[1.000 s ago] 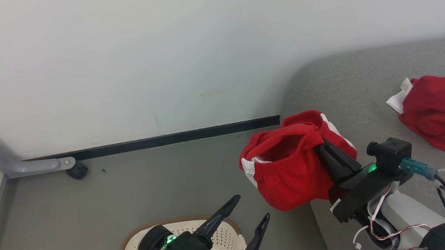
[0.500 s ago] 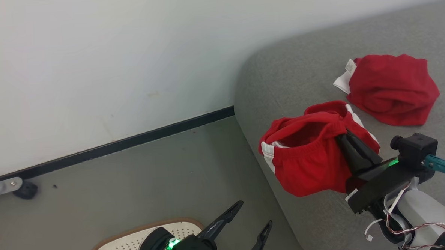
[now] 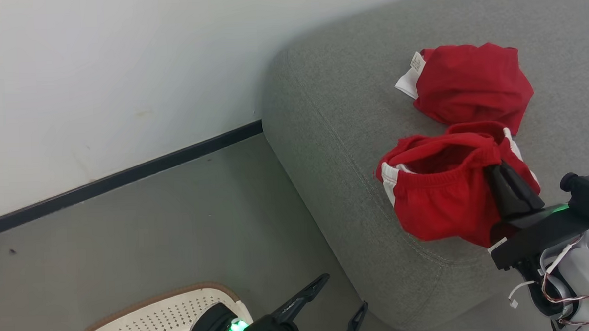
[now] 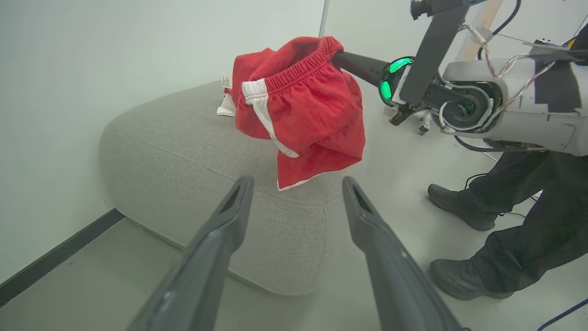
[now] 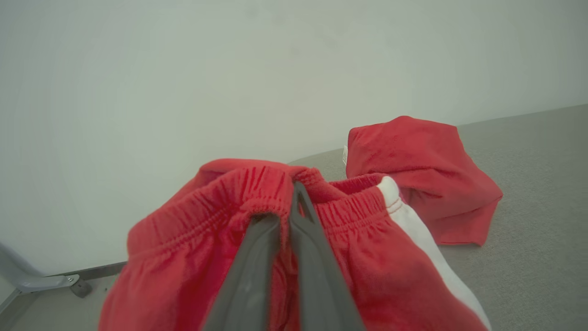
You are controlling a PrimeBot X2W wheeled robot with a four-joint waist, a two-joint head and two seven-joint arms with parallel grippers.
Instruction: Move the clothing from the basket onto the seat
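A plain white wall (image 3: 96, 69) stands at the back, and a black baseboard (image 3: 126, 175) runs along its foot where it meets the smooth grey-green floor (image 3: 178, 230). A small dark speck (image 3: 12, 251) sits on the floor near that strip. Off to one side a person stands in dark trousers (image 4: 546, 230), with one black shoe (image 4: 461, 209) set beyond the other shoe (image 4: 468, 278). A thin black cable (image 4: 477, 177) loops on the floor just beside the farther one. Low by the wall, a grey metal leg (image 5: 43, 281) ends in a dark foot (image 5: 81, 288) on the floor.
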